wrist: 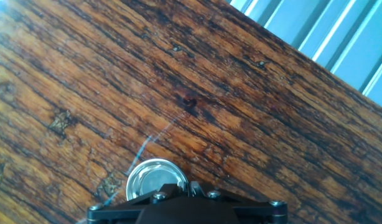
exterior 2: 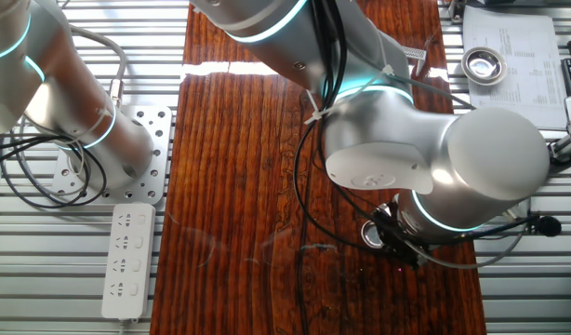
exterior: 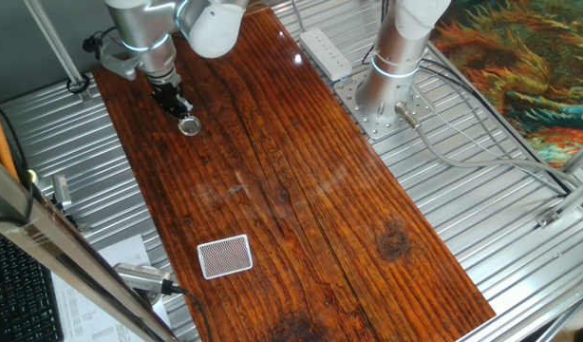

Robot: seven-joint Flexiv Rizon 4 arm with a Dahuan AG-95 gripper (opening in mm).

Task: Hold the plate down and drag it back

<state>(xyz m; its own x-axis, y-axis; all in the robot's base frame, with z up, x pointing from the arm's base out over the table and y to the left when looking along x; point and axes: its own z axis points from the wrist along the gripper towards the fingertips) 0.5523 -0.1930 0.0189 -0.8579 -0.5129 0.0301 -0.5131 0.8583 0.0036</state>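
Note:
The plate (exterior: 189,125) is a small shiny silver disc with a raised rim, lying on the dark wooden tabletop (exterior: 301,190) near its far left end. My gripper (exterior: 181,109) stands upright over it, fingers shut together, tips down on the plate's far left edge. In the hand view the plate (wrist: 151,180) shows at the bottom, partly hidden by my gripper (wrist: 188,187), whose fingertips rest at its right rim. In the other fixed view the plate (exterior 2: 372,233) peeks out under the wrist, partly hidden by the gripper.
A white card with red cross-hatch (exterior: 224,256) lies near the table's front left. A white power strip (exterior: 327,52) and a second arm's base (exterior: 385,90) stand at the far right. A round metal ring (exterior 2: 484,63) sits on paper off the table.

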